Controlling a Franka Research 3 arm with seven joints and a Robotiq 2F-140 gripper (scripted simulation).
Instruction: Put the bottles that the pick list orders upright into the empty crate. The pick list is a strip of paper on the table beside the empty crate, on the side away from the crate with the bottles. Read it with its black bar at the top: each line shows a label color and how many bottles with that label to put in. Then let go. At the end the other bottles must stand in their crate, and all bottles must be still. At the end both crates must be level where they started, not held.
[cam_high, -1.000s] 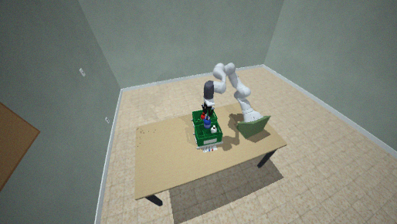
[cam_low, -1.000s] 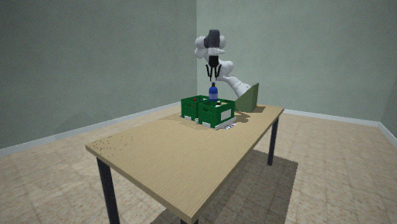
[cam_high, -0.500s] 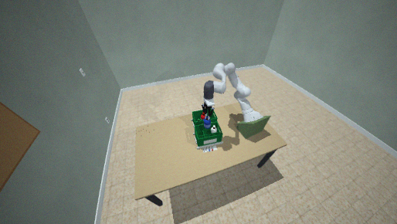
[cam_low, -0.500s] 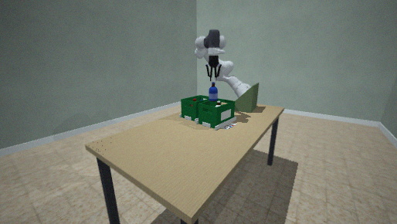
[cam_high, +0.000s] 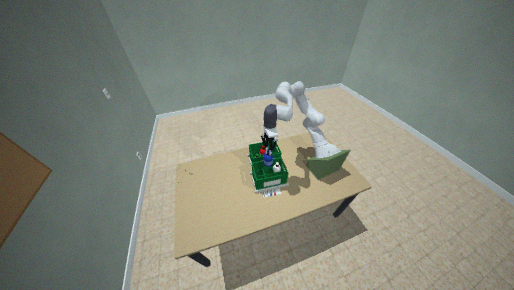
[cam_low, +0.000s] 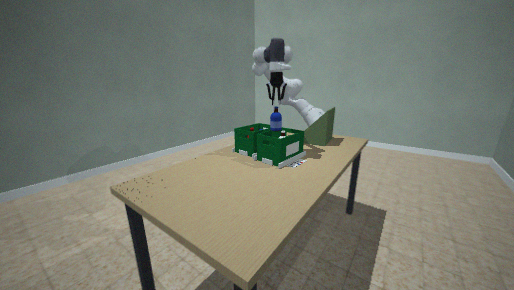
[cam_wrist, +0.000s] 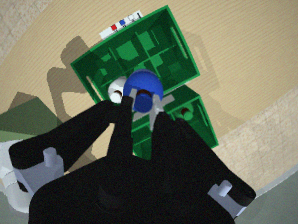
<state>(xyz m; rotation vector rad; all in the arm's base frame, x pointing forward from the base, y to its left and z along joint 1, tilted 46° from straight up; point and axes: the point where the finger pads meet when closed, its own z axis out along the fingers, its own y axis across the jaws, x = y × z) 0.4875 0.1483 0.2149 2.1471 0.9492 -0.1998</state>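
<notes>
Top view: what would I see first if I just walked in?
A white arm reaching over two green crates near the table's far side. Its gripper holds a blue bottle by the neck, above the crates. A small white bottle stands in the crate nearer the paper strip.
</notes>
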